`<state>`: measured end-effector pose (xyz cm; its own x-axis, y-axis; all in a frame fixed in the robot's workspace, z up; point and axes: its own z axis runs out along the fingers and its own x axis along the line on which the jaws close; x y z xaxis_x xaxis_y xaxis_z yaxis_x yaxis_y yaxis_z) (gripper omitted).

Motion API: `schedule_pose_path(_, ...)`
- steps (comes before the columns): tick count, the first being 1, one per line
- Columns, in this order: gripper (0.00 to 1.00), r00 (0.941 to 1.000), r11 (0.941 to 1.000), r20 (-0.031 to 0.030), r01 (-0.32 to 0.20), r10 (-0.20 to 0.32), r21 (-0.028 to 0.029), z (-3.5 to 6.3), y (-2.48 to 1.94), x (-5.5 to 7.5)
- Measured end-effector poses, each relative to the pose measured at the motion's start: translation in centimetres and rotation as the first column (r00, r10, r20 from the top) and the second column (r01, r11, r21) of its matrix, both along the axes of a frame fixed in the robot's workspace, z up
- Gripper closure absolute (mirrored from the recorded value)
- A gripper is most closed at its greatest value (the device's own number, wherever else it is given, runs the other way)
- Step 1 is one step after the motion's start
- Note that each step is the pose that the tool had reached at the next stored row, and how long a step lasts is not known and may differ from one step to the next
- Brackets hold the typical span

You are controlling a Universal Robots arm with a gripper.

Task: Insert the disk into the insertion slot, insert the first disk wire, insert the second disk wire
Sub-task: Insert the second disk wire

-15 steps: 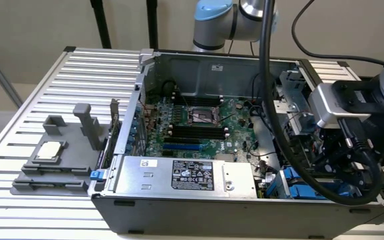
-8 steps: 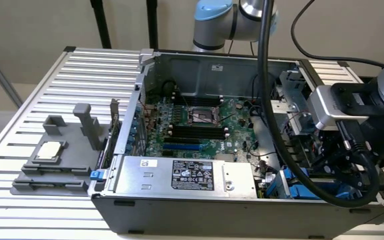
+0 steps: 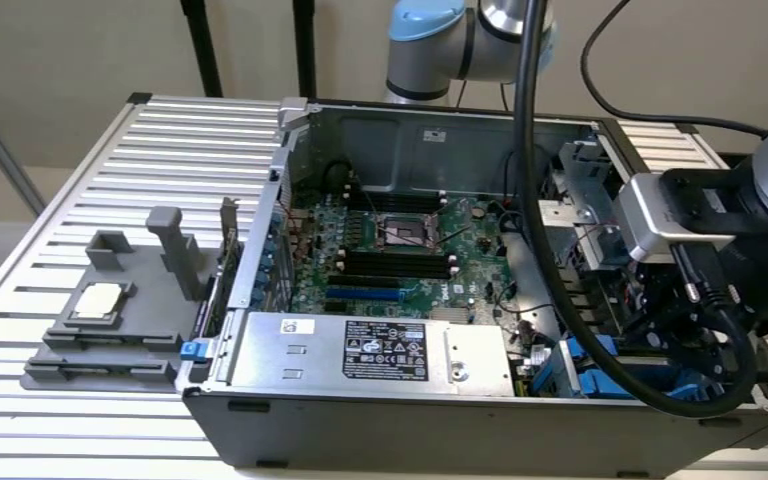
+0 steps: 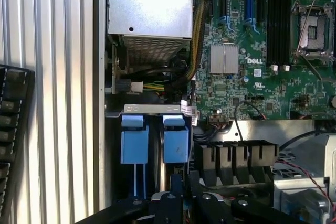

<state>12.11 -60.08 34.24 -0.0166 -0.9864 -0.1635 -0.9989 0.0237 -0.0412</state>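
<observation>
My gripper [image 4: 184,183] hangs low inside the open computer case [image 3: 398,420], at the front corner on the exterior view's right. Its black fingers [image 4: 176,184] stand close together, shut, and I see nothing between them. Just beyond the fingertips is the insertion slot [image 4: 176,141], a drive cage with two bright blue tabs side by side; it also appears beside my gripper [image 3: 660,340] as blue plastic [image 3: 595,362]. The disk is hidden. Black and yellow cables [image 4: 195,51] run past the cage, and I cannot tell which are the disk wires.
A silver box with a black label [image 3: 384,350] lies along the case's front. The green motherboard [image 3: 398,245] fills the case floor. A grey fixture [image 3: 124,310] stands on the slatted table [image 3: 77,180] at the exterior view's left. A black keyboard edge [image 4: 13,129] lies outside the case.
</observation>
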Motion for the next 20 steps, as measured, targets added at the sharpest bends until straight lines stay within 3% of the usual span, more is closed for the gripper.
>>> schedule_pose_path(20,0.84,0.9999,0.9999,0.0000,-0.012,0.012,0.0001,-0.17,0.00,0.11)
